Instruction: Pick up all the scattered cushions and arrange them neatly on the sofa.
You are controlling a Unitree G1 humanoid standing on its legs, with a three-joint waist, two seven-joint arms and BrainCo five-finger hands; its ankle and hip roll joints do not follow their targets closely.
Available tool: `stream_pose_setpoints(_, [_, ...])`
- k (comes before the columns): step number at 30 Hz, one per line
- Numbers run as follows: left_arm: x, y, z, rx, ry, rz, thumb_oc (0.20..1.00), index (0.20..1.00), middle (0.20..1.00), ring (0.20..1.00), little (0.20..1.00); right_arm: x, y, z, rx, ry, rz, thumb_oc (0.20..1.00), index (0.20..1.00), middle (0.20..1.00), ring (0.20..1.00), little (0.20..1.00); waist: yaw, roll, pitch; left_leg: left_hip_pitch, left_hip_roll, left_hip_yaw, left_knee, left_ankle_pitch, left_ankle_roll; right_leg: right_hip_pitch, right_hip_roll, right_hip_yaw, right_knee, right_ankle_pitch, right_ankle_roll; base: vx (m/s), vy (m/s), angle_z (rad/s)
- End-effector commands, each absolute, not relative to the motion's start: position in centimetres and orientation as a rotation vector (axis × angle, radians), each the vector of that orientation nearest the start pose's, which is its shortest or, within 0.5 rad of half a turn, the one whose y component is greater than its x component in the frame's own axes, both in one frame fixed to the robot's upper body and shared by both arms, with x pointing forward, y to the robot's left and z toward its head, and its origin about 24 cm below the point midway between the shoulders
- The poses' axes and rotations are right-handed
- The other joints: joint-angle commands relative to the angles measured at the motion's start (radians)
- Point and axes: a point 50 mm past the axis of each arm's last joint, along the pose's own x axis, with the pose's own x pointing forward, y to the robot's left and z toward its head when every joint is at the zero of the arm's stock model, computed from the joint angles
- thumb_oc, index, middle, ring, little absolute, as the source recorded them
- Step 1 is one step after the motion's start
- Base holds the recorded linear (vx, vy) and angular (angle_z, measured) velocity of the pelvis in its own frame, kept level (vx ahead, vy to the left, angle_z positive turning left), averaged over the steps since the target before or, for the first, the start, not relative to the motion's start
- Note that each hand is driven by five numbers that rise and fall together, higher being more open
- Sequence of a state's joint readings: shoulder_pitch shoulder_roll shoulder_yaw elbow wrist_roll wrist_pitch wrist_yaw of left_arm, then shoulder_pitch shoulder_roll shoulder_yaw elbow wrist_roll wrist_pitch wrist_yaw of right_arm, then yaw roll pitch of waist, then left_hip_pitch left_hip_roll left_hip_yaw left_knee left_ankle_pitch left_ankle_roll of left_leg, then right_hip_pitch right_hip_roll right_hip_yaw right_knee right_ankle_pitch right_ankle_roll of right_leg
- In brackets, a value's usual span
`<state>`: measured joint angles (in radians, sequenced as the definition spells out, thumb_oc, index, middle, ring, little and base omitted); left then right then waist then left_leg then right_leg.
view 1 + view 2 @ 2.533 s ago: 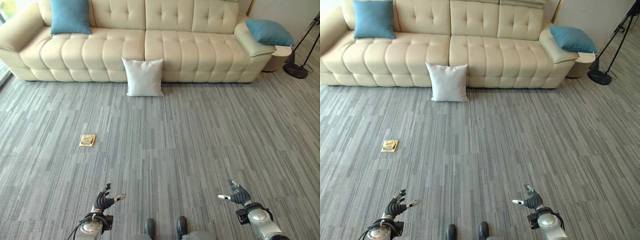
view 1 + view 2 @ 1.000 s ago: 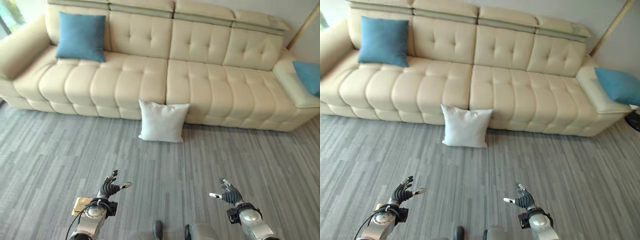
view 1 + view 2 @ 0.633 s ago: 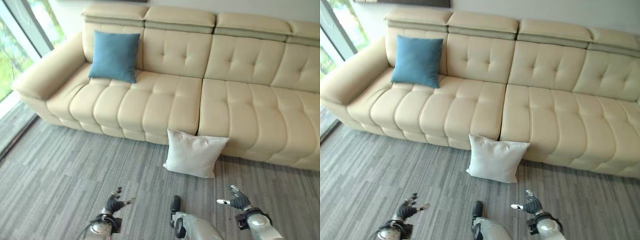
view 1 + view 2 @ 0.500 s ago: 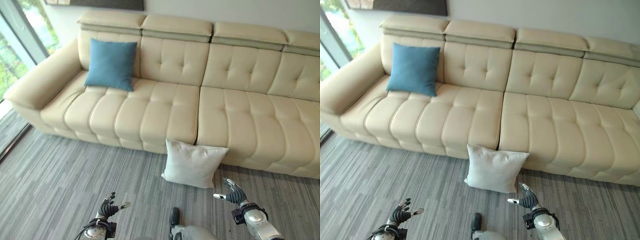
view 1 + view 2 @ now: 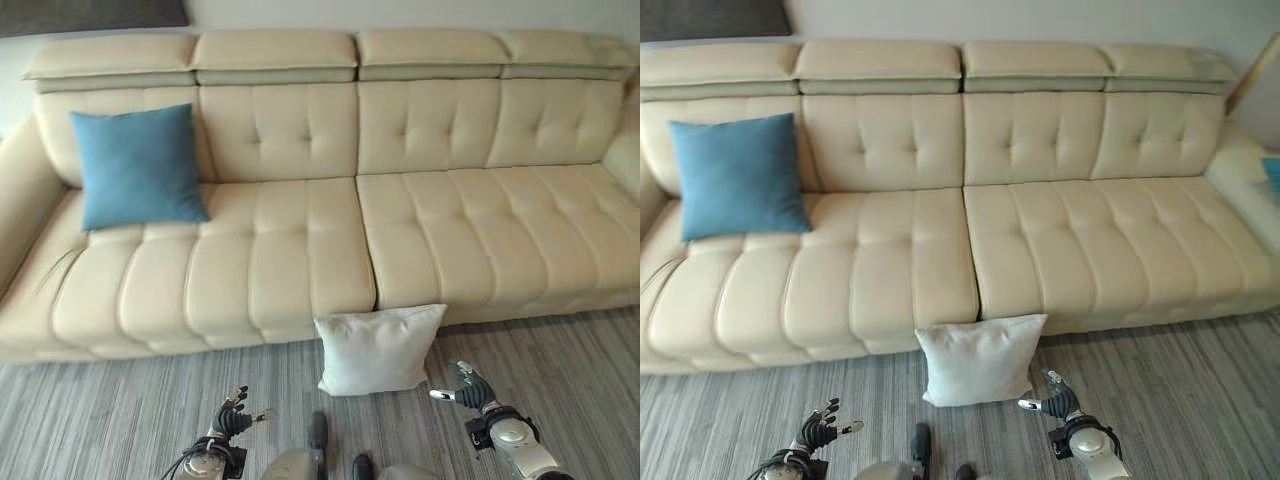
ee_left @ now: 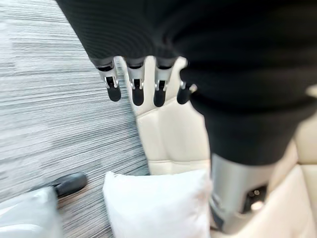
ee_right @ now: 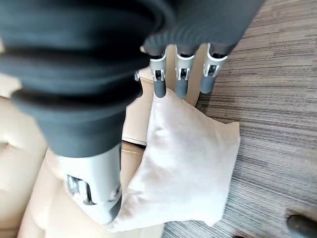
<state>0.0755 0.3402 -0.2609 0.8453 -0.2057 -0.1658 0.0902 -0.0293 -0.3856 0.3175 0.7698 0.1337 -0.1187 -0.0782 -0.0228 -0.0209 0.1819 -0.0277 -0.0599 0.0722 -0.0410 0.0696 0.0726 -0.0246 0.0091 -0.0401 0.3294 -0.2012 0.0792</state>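
Eye views: grey carpet point(image 5: 560, 370) fronting a cream sofa point(image 5: 300, 230). Blue cushion point(image 5: 137, 166) propped at the sofa's left end. White cushion point(image 5: 378, 350) on the floor, leaning against the sofa's front. Left hand point(image 5: 232, 422) and right hand point(image 5: 468, 388) low, empty, just short of it.

Wrist views: fingers loosely spread on both, white cushion beyond.
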Motion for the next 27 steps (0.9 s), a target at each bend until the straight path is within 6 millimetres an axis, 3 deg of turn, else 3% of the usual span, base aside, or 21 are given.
stream_pose_setpoints(1, [15.5,24.9,-10.9,0.317,0.711,0.089,1.000,1.000,1.000,1.000,1.000,21.2,-21.9,-8.1,-0.408,0.558,0.089,1.000,1.000,1.000,1.000,1.000,0.017,-0.033,-0.017,0.002,-0.009,-0.018,0.167,-0.183,-0.043,-0.054,-0.061,-0.030,-0.007,0.142,0.055,0.07,-0.004,-0.10])
stream_pose_setpoints(7, [15.7,25.3,-10.9,0.316,0.713,0.117,1.000,1.000,1.000,1.000,1.000,21.8,-21.5,-7.9,-0.409,0.543,0.099,1.000,1.000,1.000,1.000,1.000,0.016,-0.014,-0.018,0.029,0.020,-0.023,0.155,-0.198,-0.048,-0.095,-0.147,-0.085,-0.103,0.181,0.046,0.09,-0.097,0.03])
stream_pose_setpoints(10, [15.8,25.5,-10.9,0.322,0.717,0.128,1.000,1.000,1.000,1.000,1.000,22.0,-21.6,-7.8,-0.430,0.543,0.108,1.000,1.000,1.000,1.000,1.000,0.003,-0.016,-0.008,0.048,0.024,-0.044,0.160,-0.204,-0.059,-0.128,-0.170,-0.050,-0.123,0.221,0.061,0.11,-0.185,-0.06])
stream_pose_setpoints(11, [15.9,25.5,-10.8,0.332,0.711,0.118,1.000,1.000,1.000,1.000,1.000,21.8,-21.7,-7.8,-0.431,0.542,0.107,1.000,1.000,1.000,1.000,1.000,0.000,-0.030,-0.011,0.052,0.020,-0.057,0.170,-0.213,-0.068,-0.101,-0.165,-0.018,-0.150,0.214,0.068,0.09,-0.187,0.24])
stream_pose_setpoints(15, [15.6,25.8,-11.0,0.336,0.726,0.131,1.000,1.000,1.000,1.000,1.000,21.8,-21.8,-7.8,-0.436,0.544,0.110,1.000,1.000,1.000,1.000,1.000,0.012,-0.044,-0.028,0.057,0.038,-0.062,0.169,-0.213,-0.091,-0.063,-0.159,-0.038,-0.199,0.208,0.067,0.09,-0.249,0.31])
stream_pose_setpoints(17, [15.5,25.8,-11.1,0.326,0.734,0.136,1.000,1.000,1.000,1.000,1.000,21.8,-22.1,-7.6,-0.434,0.532,0.104,1.000,1.000,1.000,1.000,1.000,0.013,-0.047,-0.039,0.053,0.081,-0.079,0.164,-0.177,-0.131,-0.033,-0.127,-0.051,-0.237,0.192,0.050,0.06,-0.331,0.27])
stream_pose_setpoints(20, [15.8,25.6,-11.0,0.324,0.724,0.133,1.000,1.000,1.000,1.000,1.000,21.6,-22.5,-7.4,-0.433,0.523,0.091,1.000,1.000,1.000,1.000,1.000,0.008,-0.049,-0.034,0.035,0.110,-0.091,0.192,-0.155,-0.154,-0.003,-0.103,-0.072,-0.263,0.176,0.028,0.03,-0.272,0.33])
stream_pose_setpoints(25, [16.7,25.2,-10.6,0.301,0.694,0.132,1.000,1.000,1.000,1.000,1.000,21.1,-23.7,-7.4,-0.455,0.541,0.066,1.000,1.000,1.000,1.000,1.000,0.001,-0.049,-0.006,-0.014,0.141,-0.084,0.296,-0.127,-0.167,0.038,-0.077,-0.103,-0.264,0.127,-0.018,0.01,-0.160,0.32])
stream_pose_setpoints(27, [17.1,25.3,-10.4,0.301,0.682,0.136,1.000,1.000,1.000,1.000,1.000,21.1,-23.9,-7.4,-0.468,0.544,0.066,1.000,1.000,1.000,1.000,1.000,0.000,-0.051,0.004,-0.038,0.133,-0.075,0.307,-0.130,-0.161,0.040,-0.077,-0.109,-0.258,0.116,-0.024,0.00,-0.040,0.27])
